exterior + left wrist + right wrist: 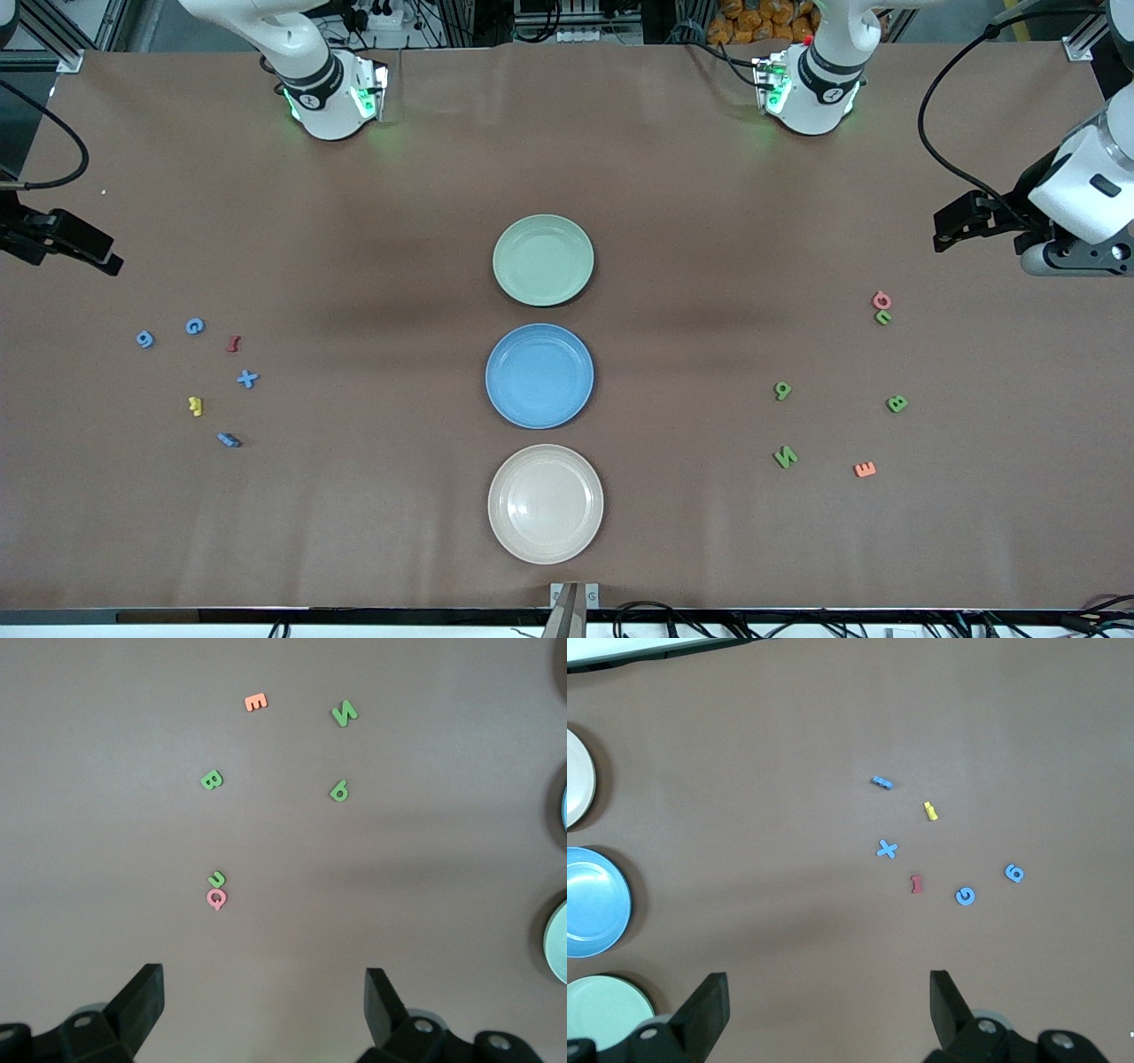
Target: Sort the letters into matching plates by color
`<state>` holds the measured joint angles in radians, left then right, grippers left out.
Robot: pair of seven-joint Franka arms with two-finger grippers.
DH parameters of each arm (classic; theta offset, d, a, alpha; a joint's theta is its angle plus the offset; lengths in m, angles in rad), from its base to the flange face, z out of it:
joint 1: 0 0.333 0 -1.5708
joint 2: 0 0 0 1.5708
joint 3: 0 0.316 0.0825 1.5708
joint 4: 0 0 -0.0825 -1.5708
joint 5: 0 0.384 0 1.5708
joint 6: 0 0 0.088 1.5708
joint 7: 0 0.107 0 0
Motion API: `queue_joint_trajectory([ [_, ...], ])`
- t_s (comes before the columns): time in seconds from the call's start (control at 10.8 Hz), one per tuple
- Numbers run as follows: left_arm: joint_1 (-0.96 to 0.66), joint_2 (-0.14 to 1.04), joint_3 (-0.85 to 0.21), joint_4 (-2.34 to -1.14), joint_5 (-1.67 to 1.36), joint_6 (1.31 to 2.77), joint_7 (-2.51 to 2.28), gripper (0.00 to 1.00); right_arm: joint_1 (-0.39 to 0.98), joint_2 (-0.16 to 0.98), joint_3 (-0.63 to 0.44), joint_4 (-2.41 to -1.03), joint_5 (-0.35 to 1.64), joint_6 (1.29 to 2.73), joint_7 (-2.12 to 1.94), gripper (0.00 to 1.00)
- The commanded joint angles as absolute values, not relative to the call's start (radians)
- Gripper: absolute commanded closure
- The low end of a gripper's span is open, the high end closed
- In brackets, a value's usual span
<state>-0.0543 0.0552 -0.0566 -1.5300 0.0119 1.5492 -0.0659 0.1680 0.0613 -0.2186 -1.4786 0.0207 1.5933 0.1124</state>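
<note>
Twelve letters (247,379) on table, three plates (539,376) bare; left gripper (264,1005), right gripper (829,1010) both released.

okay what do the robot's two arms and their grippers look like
Both arms are glossy white with black joint bands and green lights at the bases. The left gripper and right gripper are matte black with blunt angular jaws. Black cables loop to each wrist.
</note>
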Motion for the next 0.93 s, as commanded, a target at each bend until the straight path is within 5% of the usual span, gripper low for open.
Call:
queue_joint_trajectory([
  [0.0, -0.055, 0.049, -0.054, -1.52, 0.037, 1.534, -0.038, 0.0, 0.166, 0.043, -0.216, -1.491, 0.008, 1.594, 0.12, 0.0],
  [0.46, -0.054, 0.061, -0.048, -1.555, 0.038, 1.537, -0.092, 0.0, 0.15, 0.052, -0.219, -1.48, 0.009, 1.582, 0.118, 0.0],
  [0.84, -0.054, 0.06, 0.003, -1.728, 0.035, 1.625, -0.26, 0.0, 0.088, 0.087, -0.218, -1.547, 0.041, 1.624, -0.026, 0.0],
])
